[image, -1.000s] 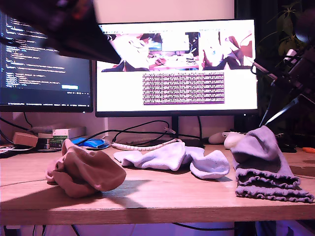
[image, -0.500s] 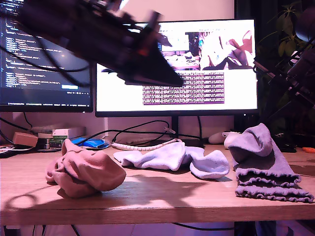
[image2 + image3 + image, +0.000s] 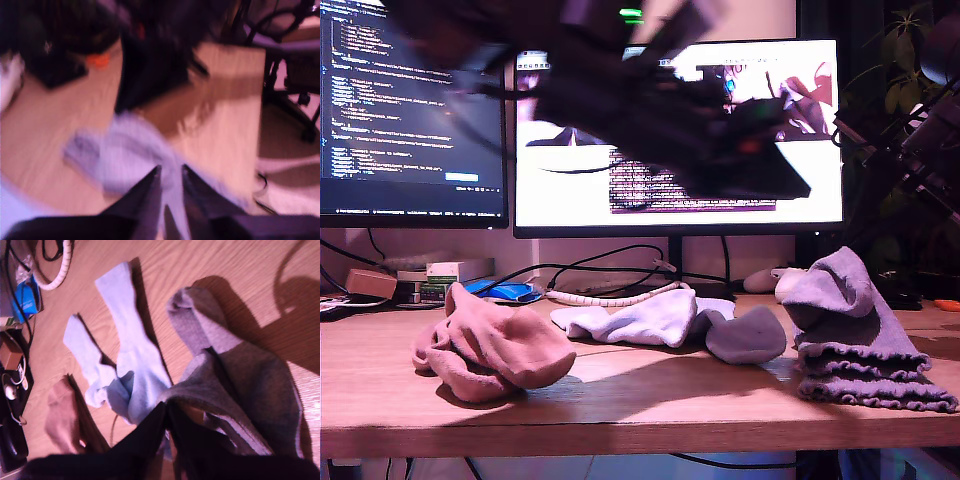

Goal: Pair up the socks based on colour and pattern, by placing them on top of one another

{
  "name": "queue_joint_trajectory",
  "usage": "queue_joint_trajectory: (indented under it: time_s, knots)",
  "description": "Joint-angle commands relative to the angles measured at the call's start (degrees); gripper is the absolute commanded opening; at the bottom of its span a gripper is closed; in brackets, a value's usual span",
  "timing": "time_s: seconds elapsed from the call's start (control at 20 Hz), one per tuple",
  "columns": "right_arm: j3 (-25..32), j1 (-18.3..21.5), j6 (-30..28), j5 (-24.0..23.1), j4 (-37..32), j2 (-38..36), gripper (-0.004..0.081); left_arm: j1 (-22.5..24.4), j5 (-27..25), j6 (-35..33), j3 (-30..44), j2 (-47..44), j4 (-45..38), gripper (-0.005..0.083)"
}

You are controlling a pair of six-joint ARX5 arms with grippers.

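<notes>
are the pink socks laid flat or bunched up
Bunched up. The pink socks sit as one crumpled, rounded mound with deep folds near the desk's front edge, at the exterior view's left.

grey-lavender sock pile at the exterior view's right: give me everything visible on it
The grey-lavender sock pile is soft ribbed knit, limp, with frilly ruffled cuffs stacked in layers at its front edge. It rests on the wooden desk, rear part bunched up into a peak. It looks like more than one sock layered together, though the count is unclear. It lies apart from the pale-blue socks beside it. The right-hand arm's gripper touches it at the peak; the blurred first wrist view shows lavender fabric just past the tips.
</notes>
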State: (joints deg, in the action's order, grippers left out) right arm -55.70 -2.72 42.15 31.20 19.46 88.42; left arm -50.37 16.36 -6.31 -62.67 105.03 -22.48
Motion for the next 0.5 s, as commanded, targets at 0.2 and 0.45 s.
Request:
queue_joint_trajectory:
  time_s: [0.2, 0.45]
  knots:
    - [0.9, -0.2, 0.1, 2.3, -0.6, 1.0, -0.0010, -3.0, -2.0, -0.2, -4.0, 6.9, 2.1, 0.0348]
    - [0.9, -0.2, 0.1, 5.1, -1.0, 1.0, -0.0010, -4.5, -7.2, -0.2, -6.1, 10.5, 2.1, 0.0348]
